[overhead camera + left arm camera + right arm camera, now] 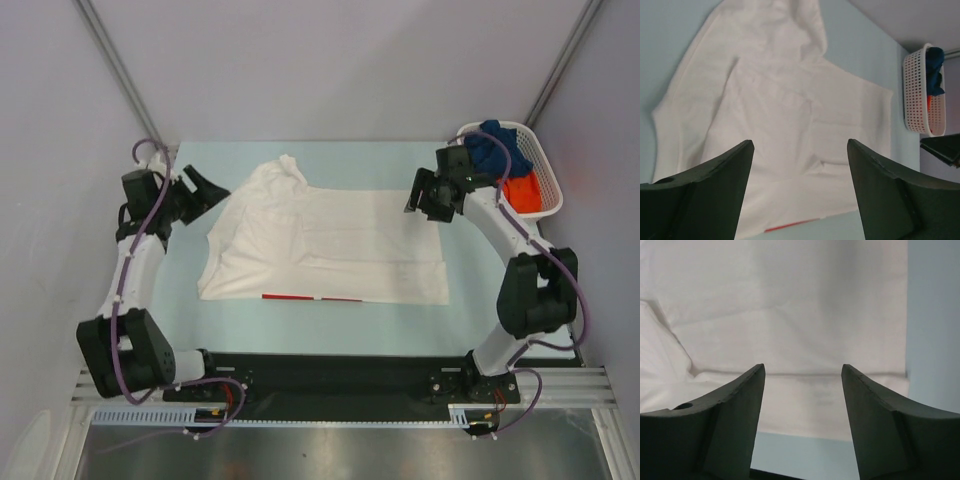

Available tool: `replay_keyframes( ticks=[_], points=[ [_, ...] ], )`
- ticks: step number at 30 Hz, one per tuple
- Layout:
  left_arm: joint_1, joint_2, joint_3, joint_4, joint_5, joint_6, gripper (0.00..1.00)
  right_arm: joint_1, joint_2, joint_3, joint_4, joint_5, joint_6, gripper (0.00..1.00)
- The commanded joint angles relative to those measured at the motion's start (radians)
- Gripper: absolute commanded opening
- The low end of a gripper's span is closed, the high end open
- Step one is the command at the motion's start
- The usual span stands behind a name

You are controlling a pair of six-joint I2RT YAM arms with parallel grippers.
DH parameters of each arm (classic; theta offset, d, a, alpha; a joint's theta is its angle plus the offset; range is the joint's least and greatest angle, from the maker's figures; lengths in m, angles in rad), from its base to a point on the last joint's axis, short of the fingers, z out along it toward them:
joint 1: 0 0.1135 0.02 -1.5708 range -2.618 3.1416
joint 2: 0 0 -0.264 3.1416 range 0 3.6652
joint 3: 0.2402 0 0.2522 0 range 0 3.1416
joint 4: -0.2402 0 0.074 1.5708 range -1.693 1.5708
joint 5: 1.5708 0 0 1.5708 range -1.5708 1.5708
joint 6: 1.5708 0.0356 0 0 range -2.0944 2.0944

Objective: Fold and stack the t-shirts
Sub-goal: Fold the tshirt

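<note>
Overhead, the left end effector (205,190) hangs at the left of the frame, near the edge of the white t-shirt (320,240). Its dark fingers are spread with nothing between them. The shirt lies across the middle of the pale blue worktop (230,320), flat on its right half and rumpled toward the upper left. A thin red strip (310,297) shows along its lower hem. By the cloth's upper right corner hovers the right end effector (418,195), likewise spread and empty. In the upper right corner a white lattice basket (548,165) holds a crumpled dark blue t-shirt (495,145) and an orange t-shirt (522,192).

The left wrist view shows the soft creases and a bunched ridge of fabric at the top of the frame, plus the basket's perforated wall seen side-on. The right wrist view shows a layered fold line running across the cloth, and its straight right edge lying against the bare worktop. The basket is out of that view.
</note>
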State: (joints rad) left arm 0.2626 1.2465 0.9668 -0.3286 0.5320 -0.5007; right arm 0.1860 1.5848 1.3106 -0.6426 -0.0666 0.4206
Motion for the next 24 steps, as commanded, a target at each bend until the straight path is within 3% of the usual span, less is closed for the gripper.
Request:
replay_keyframes(
  ticks=[1, 4, 7, 11, 15, 21, 24],
  points=[
    [-0.068, 0.106, 0.111, 0.298, 0.044, 0.034, 0.82, -0.003, 0.110, 0.139, 0.096, 0.033, -0.029, 0.70],
    [-0.117, 0.241, 0.183, 0.416, -0.039, 0.066, 0.83, -0.005, 0.249, 0.291, 0.055, 0.053, -0.062, 0.70],
    [-0.151, 0.377, 0.337, 0.393, -0.079, 0.122, 0.81, -0.006, 0.368, 0.418, 0.031, 0.051, -0.082, 0.70],
    [-0.155, 0.612, 0.629, 0.255, -0.070, 0.281, 0.67, -0.017, 0.509, 0.576, -0.035, 0.129, -0.080, 0.68],
    [-0.154, 0.806, 0.788, 0.146, -0.142, 0.393, 0.65, -0.037, 0.612, 0.693, -0.068, 0.194, -0.095, 0.65],
    [-0.154, 0.930, 0.855, 0.235, -0.141, 0.332, 0.70, -0.068, 0.718, 0.765, -0.045, 0.225, -0.106, 0.63],
    [-0.158, 1.001, 0.952, 0.205, -0.130, 0.318, 0.70, -0.077, 0.750, 0.798, -0.061, 0.225, -0.105, 0.62]
  ],
)
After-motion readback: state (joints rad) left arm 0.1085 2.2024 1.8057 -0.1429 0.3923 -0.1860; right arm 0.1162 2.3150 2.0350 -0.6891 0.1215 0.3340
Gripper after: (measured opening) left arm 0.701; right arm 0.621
